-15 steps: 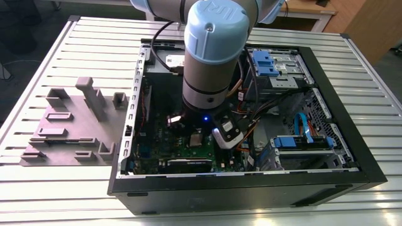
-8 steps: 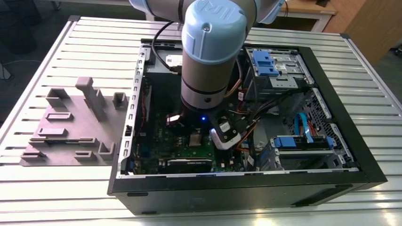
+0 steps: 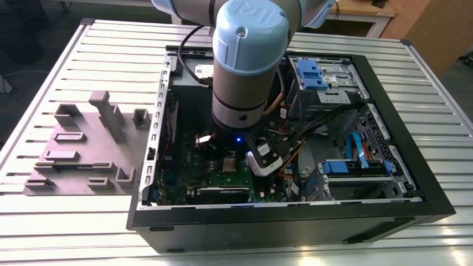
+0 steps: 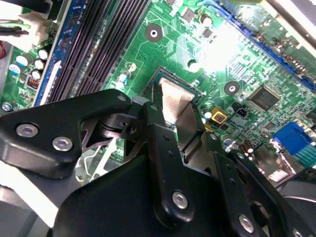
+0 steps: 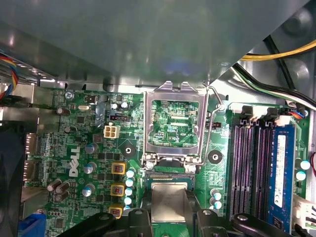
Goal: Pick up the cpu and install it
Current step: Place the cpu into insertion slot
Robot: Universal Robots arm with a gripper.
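claw [image 4: 175, 109] clamped on cpu [image 4: 173, 96], fingers [image 4: 160, 138] on two opposite edges. cpu low over socket [image 5: 168, 176], beside raised load frame [image 5: 175, 123], on green motherboard [image 5: 89, 148]. step in hand, judged: installing, pickup done. seating calls for chip square and flat to socket. exterior view: open case [image 3: 414, 188] on slatted surface [image 3: 103, 50]; grey fixture block [image 3: 81, 149] at 9 o'clock of case.

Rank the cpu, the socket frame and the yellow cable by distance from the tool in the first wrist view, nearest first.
1. cpu: right at the tool.
2. socket frame: flipped open, just beyond the cpu.
3. yellow cable: farthest, well past the frame.
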